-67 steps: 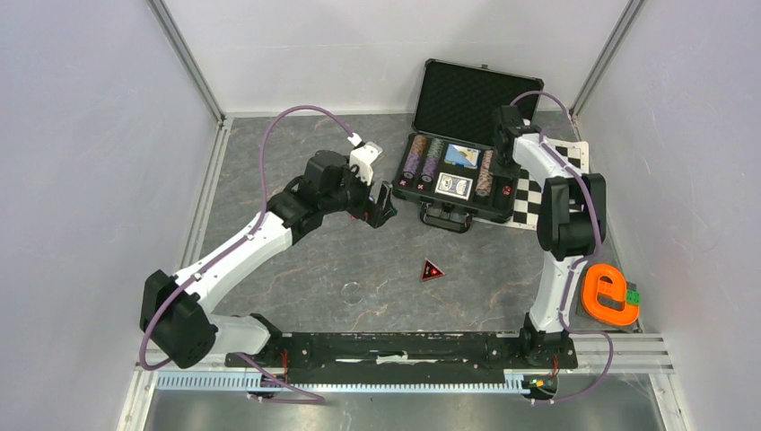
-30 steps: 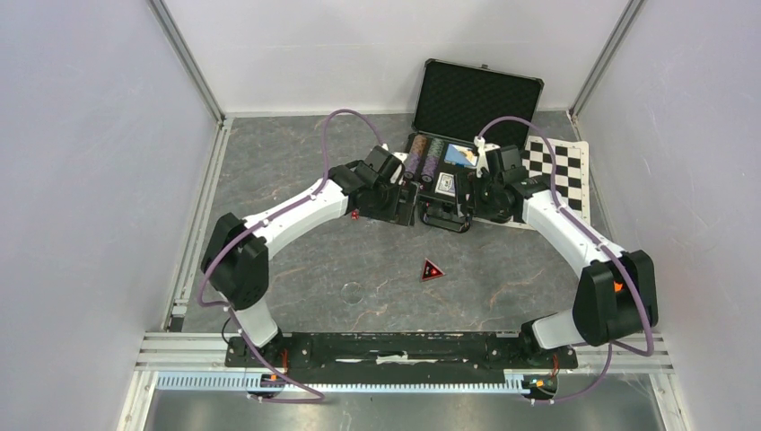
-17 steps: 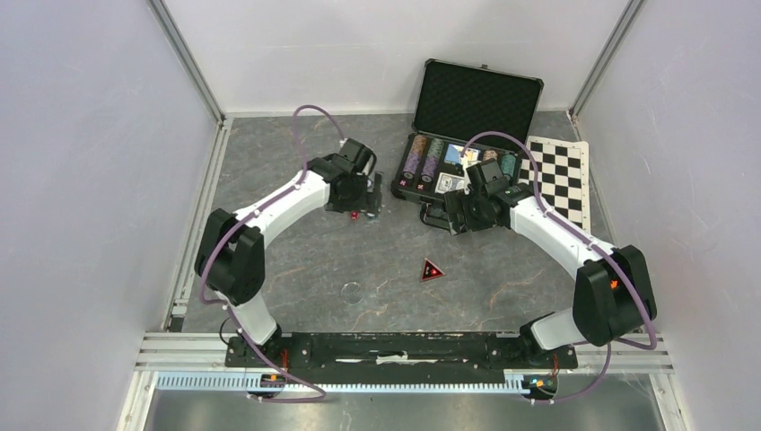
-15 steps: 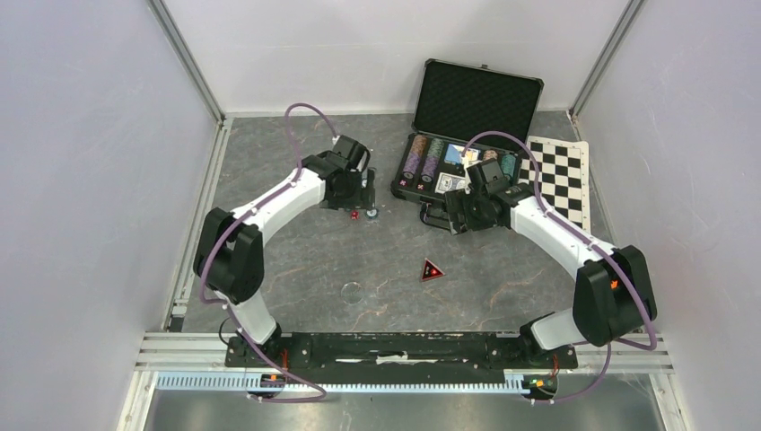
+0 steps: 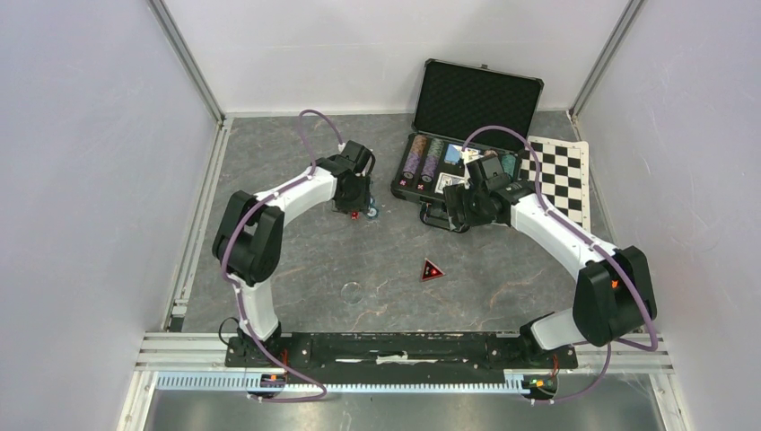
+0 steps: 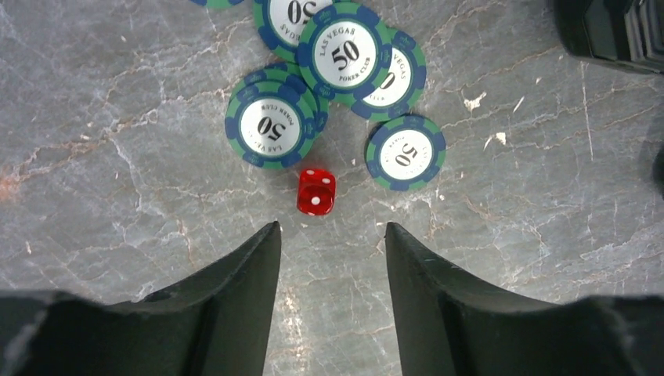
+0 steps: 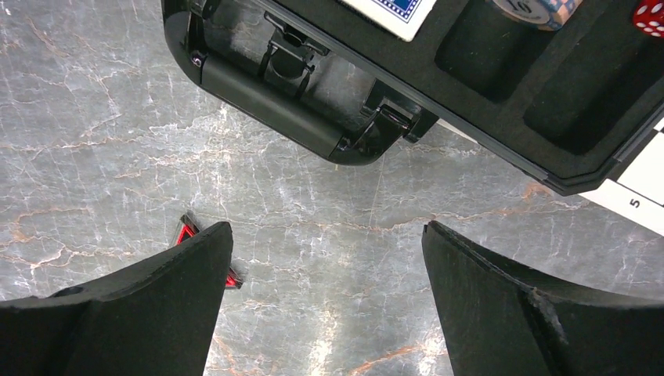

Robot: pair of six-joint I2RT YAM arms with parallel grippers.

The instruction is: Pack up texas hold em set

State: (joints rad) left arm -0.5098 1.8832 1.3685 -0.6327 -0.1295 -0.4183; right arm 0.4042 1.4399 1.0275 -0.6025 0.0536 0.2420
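Top external: high behind the near edge, looking down over the whole table point(image 5: 296, 260). Left wrist: straight down, close above poker chips point(image 6: 272, 129). Right wrist: downward, close; shares the case point(image 7: 407, 78) with the overhead view.

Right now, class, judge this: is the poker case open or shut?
Open: the case has its lid raised behind it, exposing chips in its slots.

Ahead of my left claw point(image 6: 331, 229) the top poker chip point(image 6: 344, 53) reads "LAS VEGAS 50 POKER CLUB". The lower-left chip point(image 6: 270, 128) and the lone chip point(image 6: 405, 154) each show "50". My right wrist view catches an "8" on the edge of the checkered mat point(image 7: 646, 188).
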